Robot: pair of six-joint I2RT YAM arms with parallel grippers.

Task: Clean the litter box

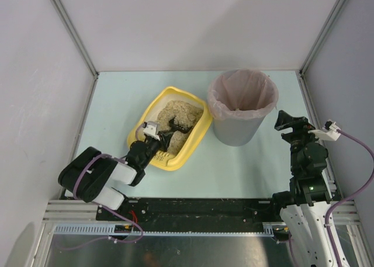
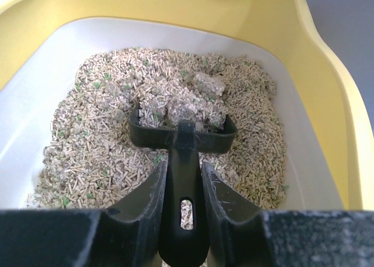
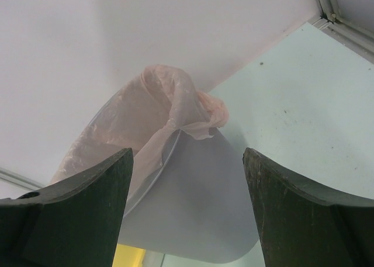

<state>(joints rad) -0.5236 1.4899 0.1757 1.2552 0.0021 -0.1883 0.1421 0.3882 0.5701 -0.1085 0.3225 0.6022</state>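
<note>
My left gripper (image 2: pixel 183 176) pinches the scoop handle (image 2: pixel 186 143), blade under clumps (image 2: pixel 186 108) in the litter box (image 2: pixel 330 80) for lifting; my right gripper (image 3: pixel 187 155) hangs open by the bin (image 3: pixel 193 214).

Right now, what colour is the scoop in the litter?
Black scoop; clearest in the left wrist view.

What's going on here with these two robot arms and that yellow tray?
The left tool is clamped on the handle of a black plastic scoop. The scoop's head sits in the beige litter of the shallow yellow plastic litter box, with greyish clumps in it. The right tool hangs open and holds nothing, beside the round grey bin with its pinkish liner.
</note>
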